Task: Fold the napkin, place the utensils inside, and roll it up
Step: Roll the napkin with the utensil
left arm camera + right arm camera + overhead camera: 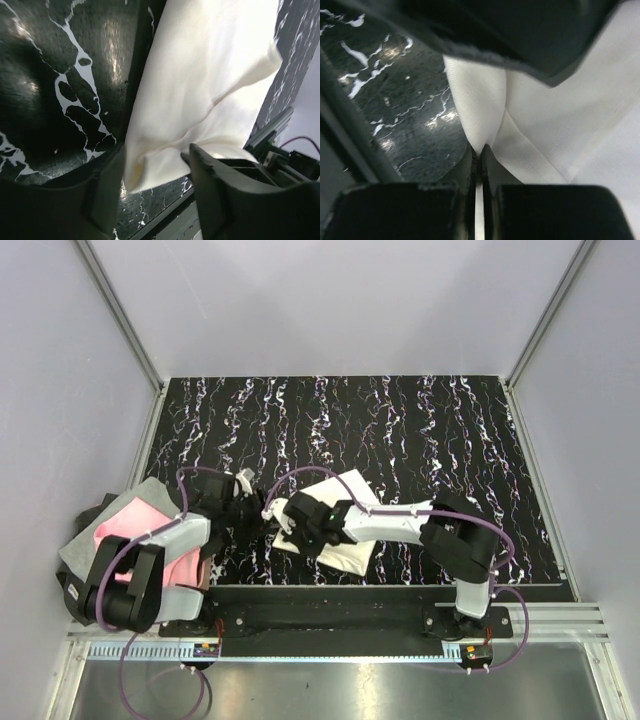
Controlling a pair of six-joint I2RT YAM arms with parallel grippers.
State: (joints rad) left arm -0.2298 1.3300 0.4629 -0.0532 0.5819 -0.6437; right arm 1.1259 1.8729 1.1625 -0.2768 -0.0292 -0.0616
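On the black marbled table (430,430) we find the napkin (345,487) lying near the front edge, between the two arms, with layers overlapping at its left side (the creases show best in the wrist views). Off at the table's left edge sits the pink and grey cloth (125,525), which is no part of the job. We judge the task to be in its first step: the fold is under way, no utensil has been placed and no roll has begun. The right gripper (479,155) is clenched on a raised pleat of the napkin. The left gripper (152,167) stands released, jaws apart, with the napkin's corner lying between them. We see no container anywhere. Only the napkin is meant to hold anything, and nothing shows on it. The utensils appear in none of the views.
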